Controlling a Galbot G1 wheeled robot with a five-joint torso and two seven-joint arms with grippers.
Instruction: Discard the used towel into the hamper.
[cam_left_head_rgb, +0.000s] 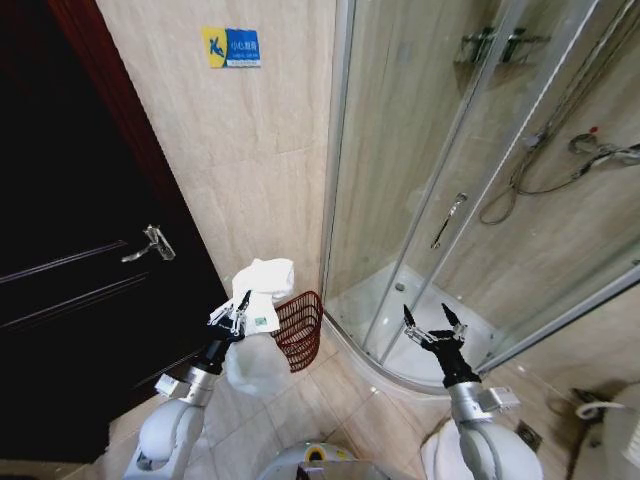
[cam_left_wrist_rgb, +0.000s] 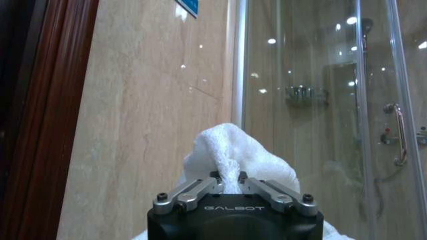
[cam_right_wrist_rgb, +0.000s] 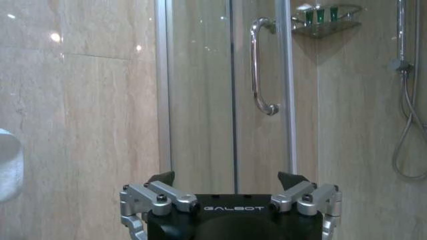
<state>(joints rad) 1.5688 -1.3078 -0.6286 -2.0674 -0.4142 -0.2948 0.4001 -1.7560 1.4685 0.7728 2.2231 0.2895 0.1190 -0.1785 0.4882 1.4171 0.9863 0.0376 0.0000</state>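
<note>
The left hand (cam_left_head_rgb: 240, 305) pinches the towel (cam_left_head_rgb: 262, 285) aloft at the hamper's (cam_left_head_rgb: 300, 328) nine o'clock for dropping; the right hand (cam_left_head_rgb: 434, 322) idles, spread open.

One white towel (cam_left_head_rgb: 262, 280), one reddish-brown wire hamper (cam_left_head_rgb: 299, 328), two grippers: left (cam_left_head_rgb: 238, 312) and right (cam_left_head_rgb: 434, 325). One dark door (cam_left_head_rgb: 70, 250), one glass shower enclosure (cam_left_head_rgb: 470, 180), one blue-and-yellow wall sign (cam_left_head_rgb: 232, 47).

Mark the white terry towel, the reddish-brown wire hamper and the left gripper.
white terry towel (cam_left_head_rgb: 265, 277), head view, upper fold.
reddish-brown wire hamper (cam_left_head_rgb: 299, 326), head view, ribbed front wall.
left gripper (cam_left_wrist_rgb: 227, 178), left wrist view, between fingertips.
</note>
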